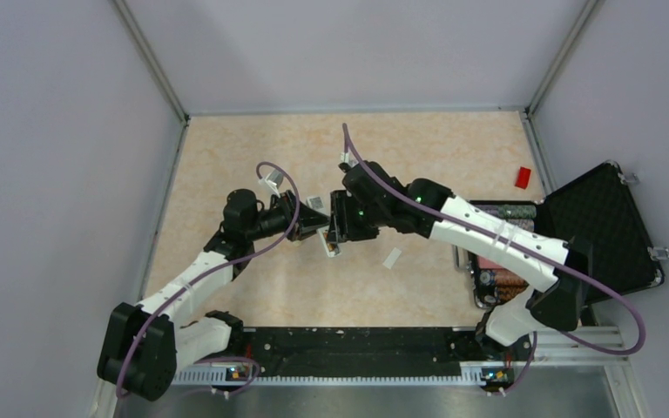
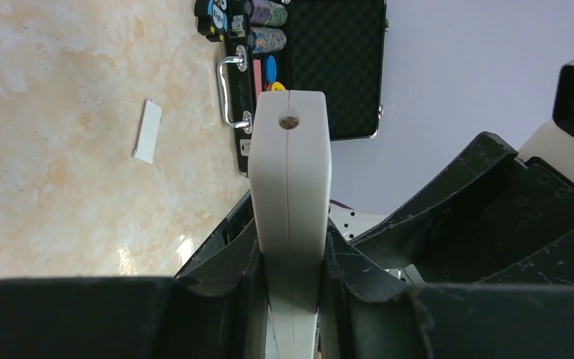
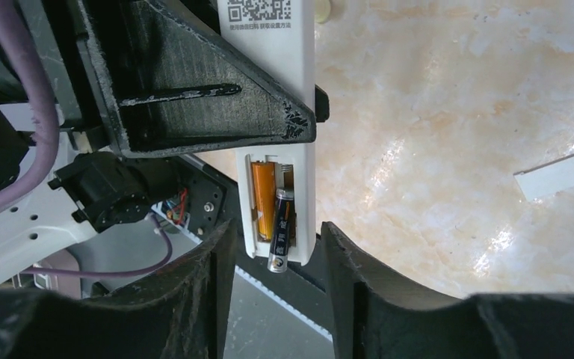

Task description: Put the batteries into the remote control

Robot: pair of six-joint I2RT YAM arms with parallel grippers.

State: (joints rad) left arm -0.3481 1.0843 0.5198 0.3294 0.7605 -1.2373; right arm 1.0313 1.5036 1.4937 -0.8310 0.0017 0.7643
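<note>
Arms meet over the middle of the table [image 1: 226, 157] in the overhead view. The left gripper [image 1: 312, 228] clamps the remote control [image 1: 329, 246] in the air, the right gripper [image 1: 340, 233] is close against it, and a loose white cover [image 1: 392, 258] lies near on the tabletop.

From the left wrist, the remote stands edge-on, pinched firmly between the fingers [image 2: 344, 262].

From the right wrist, the open recess faces the camera. One battery [image 3: 263, 196] sits seated, while the second battery [image 3: 282, 228] lies aslant with its end poking past the remote's edge. The right gripper's jaws stand apart, straddling that end and holding nothing.

I'd judge the best move is to nudge the protruding end inward along its slot, then press it flat, while the left holds steady.
</note>
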